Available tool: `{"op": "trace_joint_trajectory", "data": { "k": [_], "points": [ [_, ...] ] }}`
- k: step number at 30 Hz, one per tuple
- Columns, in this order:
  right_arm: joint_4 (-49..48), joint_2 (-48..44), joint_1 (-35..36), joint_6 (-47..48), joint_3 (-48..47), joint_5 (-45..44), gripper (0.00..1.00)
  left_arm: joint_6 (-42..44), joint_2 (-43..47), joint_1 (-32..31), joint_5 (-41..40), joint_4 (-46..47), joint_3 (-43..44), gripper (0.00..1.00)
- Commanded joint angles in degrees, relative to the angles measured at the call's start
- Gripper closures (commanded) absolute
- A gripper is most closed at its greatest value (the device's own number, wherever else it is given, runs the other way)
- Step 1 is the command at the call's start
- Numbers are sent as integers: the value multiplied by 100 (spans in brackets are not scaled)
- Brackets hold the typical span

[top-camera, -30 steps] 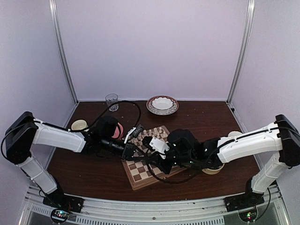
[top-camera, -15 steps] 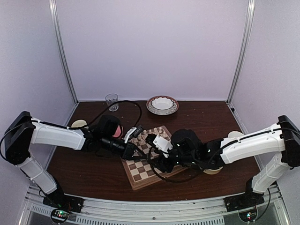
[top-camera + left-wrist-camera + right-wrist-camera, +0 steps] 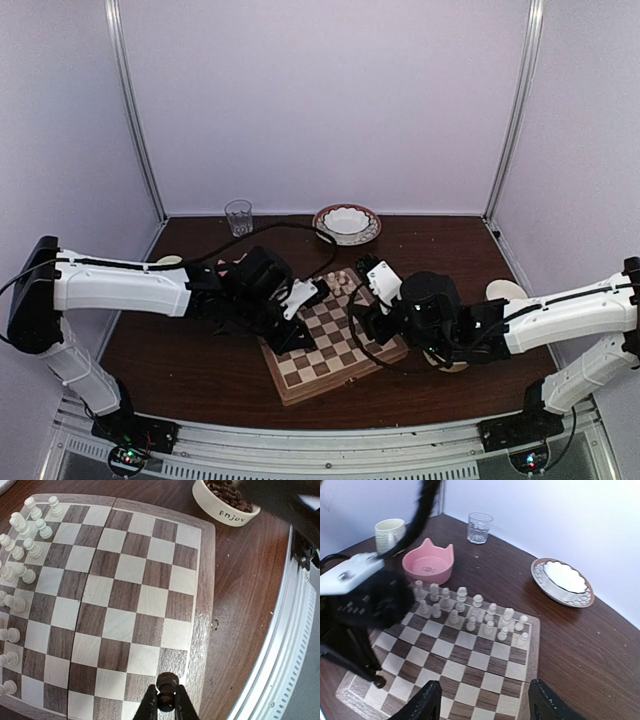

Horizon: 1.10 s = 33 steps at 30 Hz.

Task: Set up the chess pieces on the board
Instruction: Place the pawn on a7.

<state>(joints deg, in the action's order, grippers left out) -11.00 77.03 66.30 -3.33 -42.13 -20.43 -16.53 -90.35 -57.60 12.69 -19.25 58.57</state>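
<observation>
Dark chess piece (image 3: 167,681) pinched, left hand (image 3: 167,694) low

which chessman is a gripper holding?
The dark chessman, pinched in the left gripper at the border of the board; the cream chessmen all stand free.

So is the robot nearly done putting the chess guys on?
Not nearly. The cream-white pieces already stand in two rows on the board's far side. The left gripper is pinching one dark piece above the near edge. The right gripper is open and empty. No dark piece stands there yet; likely more wait in the bowl.
</observation>
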Motion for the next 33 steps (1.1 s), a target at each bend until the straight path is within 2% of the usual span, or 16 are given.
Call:
{"op": "trace_joint_trajectory", "data": {
  "k": [1,5,13,33],
  "points": [
    [86,-18,-1,-225,-34,-1394,38,406,-365,-292,-1170,-838,401,100],
    [267,142,2,-302,-173,-1889,38,383,-495,-385,-1421,-990,422,100],
    [259,226,-11,-273,-220,-2049,38,259,-451,-399,-1673,-1271,279,100],
    [380,438,-9,-239,-397,-2044,38,59,-544,-444,-1334,-1504,392,100]
  ]
}}
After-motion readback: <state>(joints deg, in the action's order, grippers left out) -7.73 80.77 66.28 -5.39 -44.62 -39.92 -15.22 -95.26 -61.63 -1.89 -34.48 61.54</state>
